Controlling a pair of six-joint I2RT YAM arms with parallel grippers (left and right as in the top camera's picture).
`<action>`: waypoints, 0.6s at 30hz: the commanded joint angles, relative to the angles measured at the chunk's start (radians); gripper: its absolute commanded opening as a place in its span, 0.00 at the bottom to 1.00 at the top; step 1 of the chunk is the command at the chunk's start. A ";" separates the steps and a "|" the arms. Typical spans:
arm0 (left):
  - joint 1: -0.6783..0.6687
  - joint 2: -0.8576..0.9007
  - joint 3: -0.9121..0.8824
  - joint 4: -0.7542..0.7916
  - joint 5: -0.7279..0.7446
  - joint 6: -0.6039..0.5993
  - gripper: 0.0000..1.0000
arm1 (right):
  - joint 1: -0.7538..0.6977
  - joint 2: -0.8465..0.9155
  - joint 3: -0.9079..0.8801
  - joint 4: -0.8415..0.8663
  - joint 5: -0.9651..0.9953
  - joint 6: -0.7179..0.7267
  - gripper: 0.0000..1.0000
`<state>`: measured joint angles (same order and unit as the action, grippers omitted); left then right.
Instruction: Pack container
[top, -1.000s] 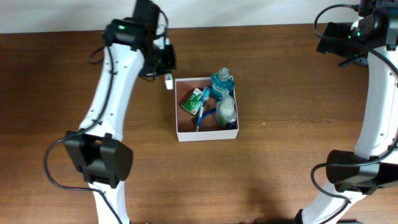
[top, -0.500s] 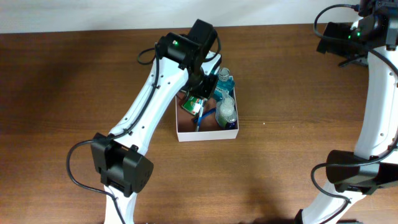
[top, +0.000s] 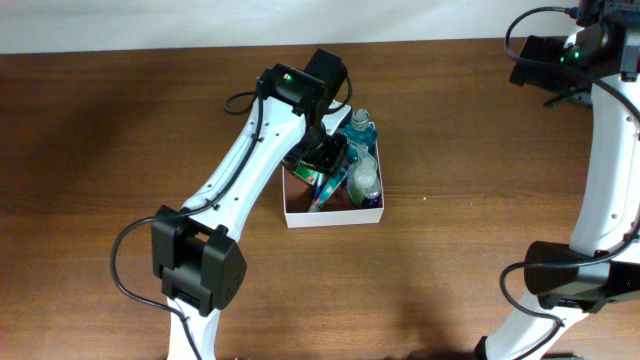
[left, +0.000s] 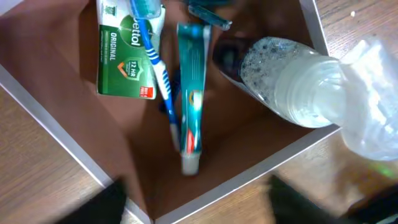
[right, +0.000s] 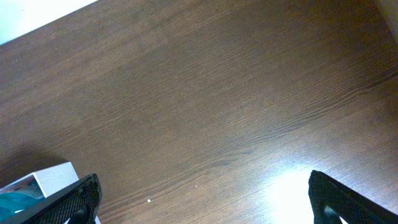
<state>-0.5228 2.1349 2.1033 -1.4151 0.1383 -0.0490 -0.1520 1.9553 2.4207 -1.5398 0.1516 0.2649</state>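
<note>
Left gripper (top: 325, 160) hung over the container (top: 340, 216), jaws apart, nothing between them. In the left wrist view my fingers (left: 102, 205) were only dark blurs at the bottom corners, one on each side of the container's near corner.

The container sat near the middle of the table (top: 480, 200), toward the back edge, on its base and open side up.

Inside it, per the left wrist view:
- toothpaste (left: 191, 93) lay flat on the floor, cap toward the near corner, touching no finger
- toothbrush (left: 158, 74) lay just beside the toothpaste, its head end over the soap box (left: 121, 56)
- clear bottle (left: 292, 87) stood upright against the right wall, neck poking past the rim
- teal mouthwash (top: 358, 130) stood in the back right corner

Right gripper (right: 208, 202) was well apart from all of that, up at the table's far right. Its jaws were wide apart with only bare wood under them. One container corner showed at the lower left of the right wrist view.
</note>
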 joint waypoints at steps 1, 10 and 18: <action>0.007 -0.003 0.014 0.016 -0.004 -0.063 0.93 | -0.006 0.000 0.006 0.003 -0.002 0.001 0.99; 0.265 -0.019 0.374 -0.062 -0.209 -0.195 0.99 | -0.006 0.000 0.006 0.003 -0.002 0.001 0.99; 0.595 -0.020 0.417 -0.106 -0.188 -0.220 0.99 | -0.006 0.000 0.006 0.003 -0.002 0.001 0.99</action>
<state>-0.0071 2.1338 2.5061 -1.5124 -0.0547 -0.2440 -0.1520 1.9553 2.4207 -1.5402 0.1516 0.2642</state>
